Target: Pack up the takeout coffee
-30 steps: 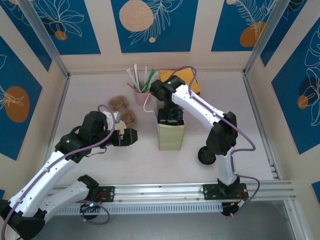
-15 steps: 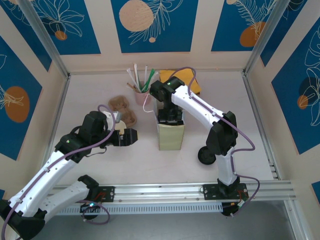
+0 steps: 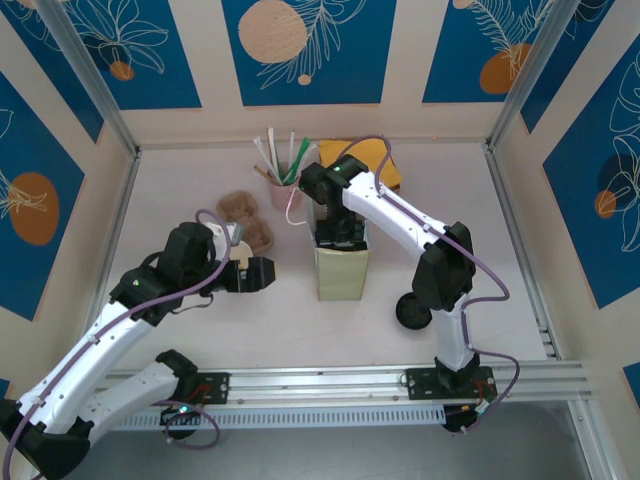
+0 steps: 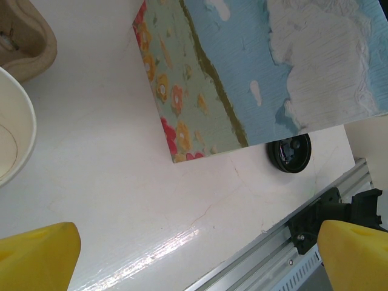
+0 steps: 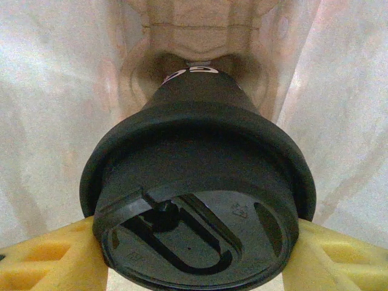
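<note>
We see the right claw [image 5: 195, 257] clamped on the takeout coffee [image 5: 200, 103], black lid [image 5: 200, 200] facing us, down inside the paper bag [image 3: 341, 272], our left claw [image 4: 197, 257] spread wide above the counter [image 4: 121, 182] beside it.

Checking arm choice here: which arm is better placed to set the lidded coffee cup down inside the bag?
Right. The right gripper holds the coffee cup inside the bag, above the pulp tray at its bottom. The left gripper is open, outside the bag.
</note>
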